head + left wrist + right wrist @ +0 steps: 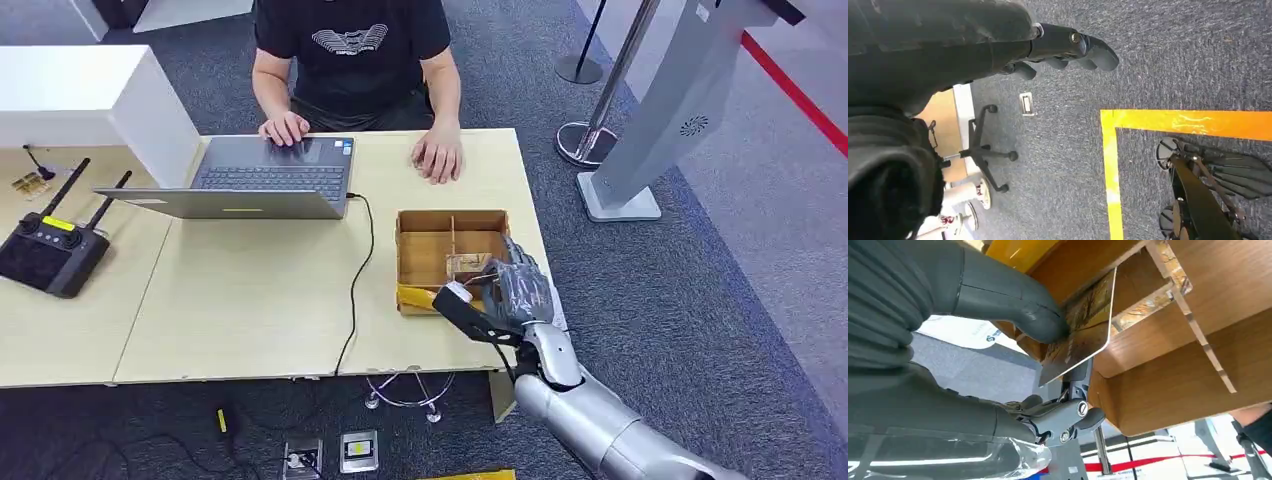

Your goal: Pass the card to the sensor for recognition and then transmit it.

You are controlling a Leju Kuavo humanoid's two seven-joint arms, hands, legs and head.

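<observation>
My right hand (512,290) hovers over the near right corner of a divided cardboard box (424,236) on the table. In the right wrist view its thumb (1013,300) and a finger pinch a brown patterned card (1082,335) just above the box (1173,370). Another card (466,266) lies in the box's near right compartment. A small black device with a white tip (458,304) sits on the right wrist. My left hand (1068,50) hangs over the grey carpet with its fingers open and nothing in it.
A person sits across the table, one hand on an open laptop (250,180), the other hand (438,154) flat on the tabletop. A black cable (358,280) runs over the table. A black remote controller (48,254) lies at the left. A grey kiosk stand (660,120) rises at the right.
</observation>
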